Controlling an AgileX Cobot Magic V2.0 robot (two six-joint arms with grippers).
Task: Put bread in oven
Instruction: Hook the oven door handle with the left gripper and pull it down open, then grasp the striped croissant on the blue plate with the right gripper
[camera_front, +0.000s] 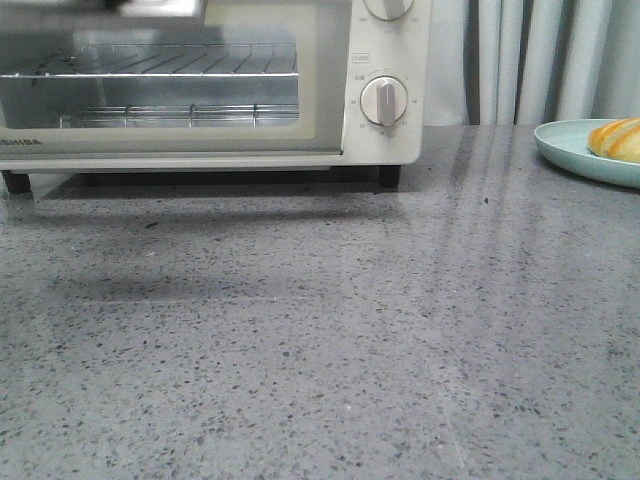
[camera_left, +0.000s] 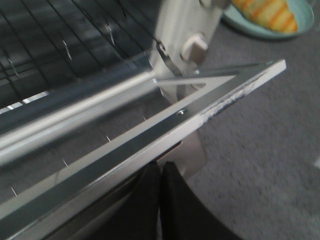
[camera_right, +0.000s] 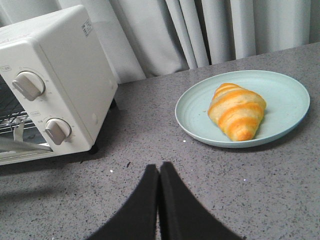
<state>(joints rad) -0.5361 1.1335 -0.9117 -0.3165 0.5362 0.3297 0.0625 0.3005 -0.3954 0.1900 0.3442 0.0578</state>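
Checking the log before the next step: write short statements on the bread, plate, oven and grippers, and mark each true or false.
1. The bread lies on the plate. True.
2. The oven door is shut. False: it hangs open, wire rack exposed.
3. The right gripper holds the bread. False: its fingers are closed on nothing, short of the plate.
4. The left gripper is closed beside the door. True.
5. Bread sits on the rack. False: the rack is bare.
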